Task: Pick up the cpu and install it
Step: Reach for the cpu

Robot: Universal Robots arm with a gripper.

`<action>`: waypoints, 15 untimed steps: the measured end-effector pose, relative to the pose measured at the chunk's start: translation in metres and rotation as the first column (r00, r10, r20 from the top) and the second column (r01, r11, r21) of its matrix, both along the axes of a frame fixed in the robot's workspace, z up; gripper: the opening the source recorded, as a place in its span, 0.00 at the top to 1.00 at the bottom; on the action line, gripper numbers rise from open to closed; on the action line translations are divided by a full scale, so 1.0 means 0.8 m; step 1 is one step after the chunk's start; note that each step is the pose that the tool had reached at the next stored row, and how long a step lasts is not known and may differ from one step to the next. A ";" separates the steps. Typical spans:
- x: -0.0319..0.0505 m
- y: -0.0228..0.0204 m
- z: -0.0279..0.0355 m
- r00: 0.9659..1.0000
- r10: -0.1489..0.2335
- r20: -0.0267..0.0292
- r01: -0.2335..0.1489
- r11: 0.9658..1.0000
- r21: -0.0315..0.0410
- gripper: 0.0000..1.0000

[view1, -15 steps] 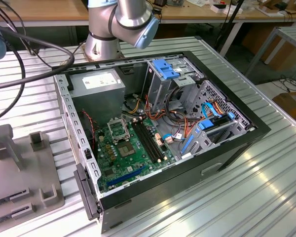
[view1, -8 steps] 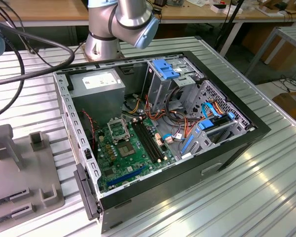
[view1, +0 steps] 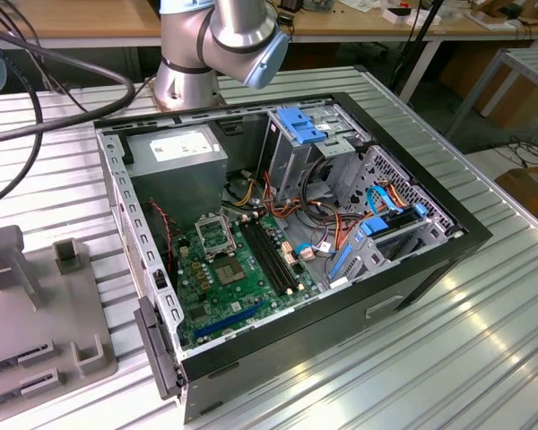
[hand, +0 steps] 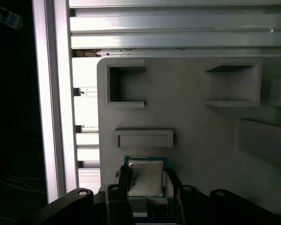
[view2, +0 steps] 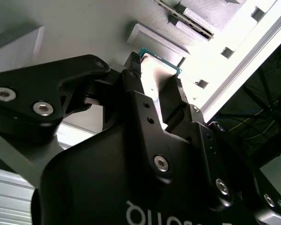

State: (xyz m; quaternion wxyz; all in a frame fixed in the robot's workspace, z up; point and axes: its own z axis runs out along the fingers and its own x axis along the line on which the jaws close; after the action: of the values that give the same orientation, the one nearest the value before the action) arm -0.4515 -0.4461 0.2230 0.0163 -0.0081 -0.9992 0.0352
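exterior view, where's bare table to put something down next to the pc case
The slatted table is bare at the exterior view's lower right, beside the computer case, and in the narrow strip between case and grey fixture tray. Inside the case, cables crowd the drive bays.

silver-grey cpu [hand: 145,178], black tool [view2: 155,90], grey tray [hand: 196,122]

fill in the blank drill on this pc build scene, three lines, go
1. The cpu sits clamped between the two ___ of the gripper.
2. Behind it lies a ___ fixture tray.
3. The motherboard in the open computer case is coloured ___.
Missing: fingers; grey; green
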 end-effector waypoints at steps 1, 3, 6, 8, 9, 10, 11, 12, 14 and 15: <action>0.000 0.0000 0.0009 1.000 0.000 0.000 0.000 1.000 0.000 0.58; 0.000 0.0000 0.0025 1.000 0.000 0.000 0.000 1.000 0.000 0.58; 0.001 0.0000 0.0062 1.000 0.000 0.000 0.000 1.000 0.000 0.58; 0.001 0.0000 0.0079 1.000 0.000 0.000 0.000 1.000 0.000 0.58; 0.001 0.0000 0.0088 1.000 0.000 0.000 0.000 1.000 0.000 0.58; 0.001 0.0000 0.0106 1.000 0.000 0.000 0.000 1.000 0.000 0.58; 0.001 0.0000 0.0121 1.000 0.000 0.000 0.000 1.000 0.000 0.58; 0.001 0.0000 0.0135 1.000 0.000 0.000 0.000 1.000 0.000 0.58; 0.001 0.0000 0.0215 1.000 0.000 -0.001 0.000 1.000 0.000 0.58; 0.001 0.0000 0.0246 1.000 0.000 0.000 0.000 1.000 0.000 0.58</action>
State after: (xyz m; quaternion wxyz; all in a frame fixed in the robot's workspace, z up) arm -0.4508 -0.4461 0.2427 0.0165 -0.0081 -0.9992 0.0350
